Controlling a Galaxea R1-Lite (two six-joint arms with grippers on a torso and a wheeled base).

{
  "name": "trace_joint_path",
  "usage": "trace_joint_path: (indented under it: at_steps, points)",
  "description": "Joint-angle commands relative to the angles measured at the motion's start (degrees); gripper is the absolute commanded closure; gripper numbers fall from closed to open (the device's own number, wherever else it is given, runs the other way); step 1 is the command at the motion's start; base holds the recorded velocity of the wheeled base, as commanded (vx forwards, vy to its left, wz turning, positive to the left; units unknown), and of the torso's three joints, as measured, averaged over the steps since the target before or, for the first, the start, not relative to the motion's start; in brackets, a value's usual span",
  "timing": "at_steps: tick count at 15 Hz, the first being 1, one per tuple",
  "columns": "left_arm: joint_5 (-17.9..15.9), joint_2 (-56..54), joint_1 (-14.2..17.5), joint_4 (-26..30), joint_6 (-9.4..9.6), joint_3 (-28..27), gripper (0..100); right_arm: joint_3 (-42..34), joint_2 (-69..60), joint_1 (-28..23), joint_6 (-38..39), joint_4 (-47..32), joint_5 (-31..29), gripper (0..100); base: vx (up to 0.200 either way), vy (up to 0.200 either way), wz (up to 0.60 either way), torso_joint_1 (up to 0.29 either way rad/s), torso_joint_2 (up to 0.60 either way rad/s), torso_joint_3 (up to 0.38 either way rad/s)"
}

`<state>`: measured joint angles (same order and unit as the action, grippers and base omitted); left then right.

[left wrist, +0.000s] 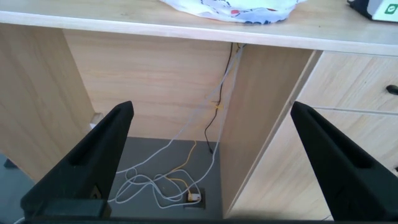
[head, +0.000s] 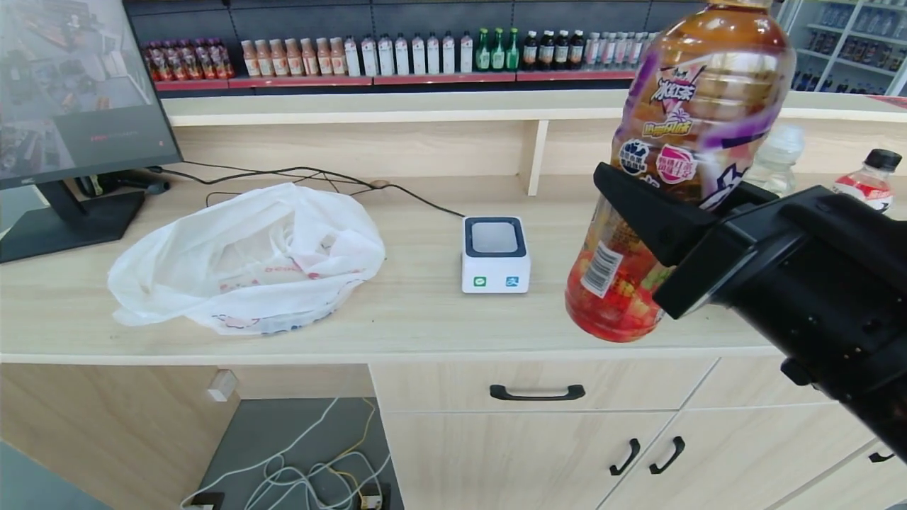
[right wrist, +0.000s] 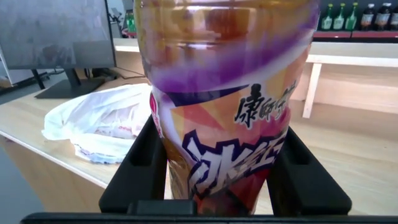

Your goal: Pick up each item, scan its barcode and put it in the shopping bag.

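Surface: light wood, wide, with drawers below the front edge.

Monitor: on its stand at far left of surface.

Bag: white plastic, slumped, lying on surface left of centre, just right of monitor stand.

Bottle: large, tea-coloured, purple-and-orange label, barcode low on the side toward the head camera. Held slightly tilted, clear of the surface, at right, well apart from bag.

Right claw: closed around bottle at mid-body, one finger on each side, both touching the label.

Left claw: spread wide, holding nothing. Positioned low, facing the open recess under the surface, with cables on the floor beyond.

Scanner: small white box, dark-framed window facing up. Standing on surface between bag and bottle, just beside bag.

Clear bottle and red-label bottle: upright on surface at far right, beyond the held bottle.
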<state>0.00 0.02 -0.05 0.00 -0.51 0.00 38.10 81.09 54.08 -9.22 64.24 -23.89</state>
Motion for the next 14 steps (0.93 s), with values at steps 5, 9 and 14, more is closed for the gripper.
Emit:
trace_joint_path:
  at_steps: [5, 9, 14]
  points:
    - [0.0, -0.02, 0.05, 0.0, 0.25, 0.0, 0, -1.62, 0.29, -2.75, 0.34, 0.09, 0.51, 100, 0.0, 0.12, 0.0, 0.002, 0.0, 0.002]
    - [0.0, -0.02, 0.05, 0.0, 0.16, 0.0, 0, -0.83, 2.23, -8.99, 0.16, 0.09, 7.11, 100, 0.0, 0.0, 0.0, 0.0, 0.0, 0.0]
    - [0.0, -0.02, 0.05, 0.0, 0.07, 0.0, 0, 1.28, 7.41, -13.12, -1.51, 1.85, 11.76, 100, 0.0, 0.0, 0.0, 0.0, 0.0, 0.0]
